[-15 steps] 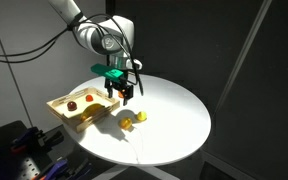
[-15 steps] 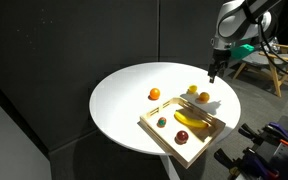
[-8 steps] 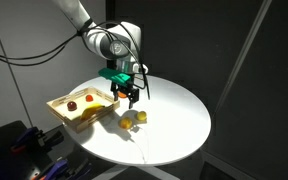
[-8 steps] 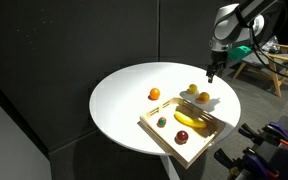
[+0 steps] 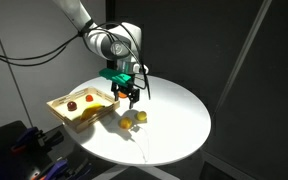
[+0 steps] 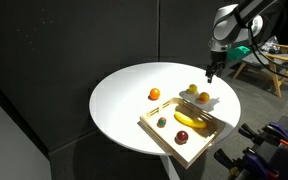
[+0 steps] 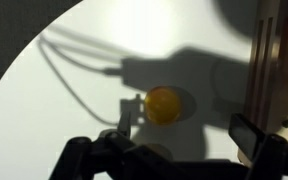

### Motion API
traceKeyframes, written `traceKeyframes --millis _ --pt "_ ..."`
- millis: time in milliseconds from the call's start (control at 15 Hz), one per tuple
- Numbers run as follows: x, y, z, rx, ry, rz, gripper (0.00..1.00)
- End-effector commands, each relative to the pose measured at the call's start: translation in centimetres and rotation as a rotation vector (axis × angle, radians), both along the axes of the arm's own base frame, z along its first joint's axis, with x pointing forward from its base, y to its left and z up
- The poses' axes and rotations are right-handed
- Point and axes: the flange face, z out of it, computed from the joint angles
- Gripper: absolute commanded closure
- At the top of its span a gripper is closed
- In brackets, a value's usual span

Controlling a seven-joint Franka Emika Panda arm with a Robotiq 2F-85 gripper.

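Note:
My gripper (image 5: 129, 96) hangs open and empty above the white round table (image 5: 174, 120), just past the edge of the wooden tray (image 5: 59, 103). It also shows in an exterior view (image 6: 211, 72). In the wrist view the open fingers (image 7: 187, 128) frame a round orange-yellow fruit (image 7: 164, 105) lying on the table below, apart from both fingers. Two small fruits (image 5: 134, 119) lie on the table right below the gripper. They show as a yellowish one (image 6: 192, 90) and an orange one (image 6: 204, 97).
The tray (image 6: 199, 142) holds a banana (image 6: 189, 120), a small red-and-green fruit (image 6: 164, 112) and a dark red one (image 6: 182, 136). An orange (image 6: 155, 94) lies alone on the table. The tray's edge (image 7: 269, 60) runs along the right of the wrist view.
Since a second ago my gripper has shifted a little away from the tray, toward the loose fruits on the table. Over the last half second nothing has moved.

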Motion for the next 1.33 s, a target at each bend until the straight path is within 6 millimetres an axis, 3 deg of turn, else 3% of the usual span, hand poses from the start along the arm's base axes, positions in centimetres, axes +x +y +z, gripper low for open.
traceKeyframes --millis 0,1267 --pt "0.2 -0.1 -0.4 -0.008 0.003 -0.001 0.0" --pt "1.1 -0.7 -5.6 -0.038 -0.056 0.002 0.0"
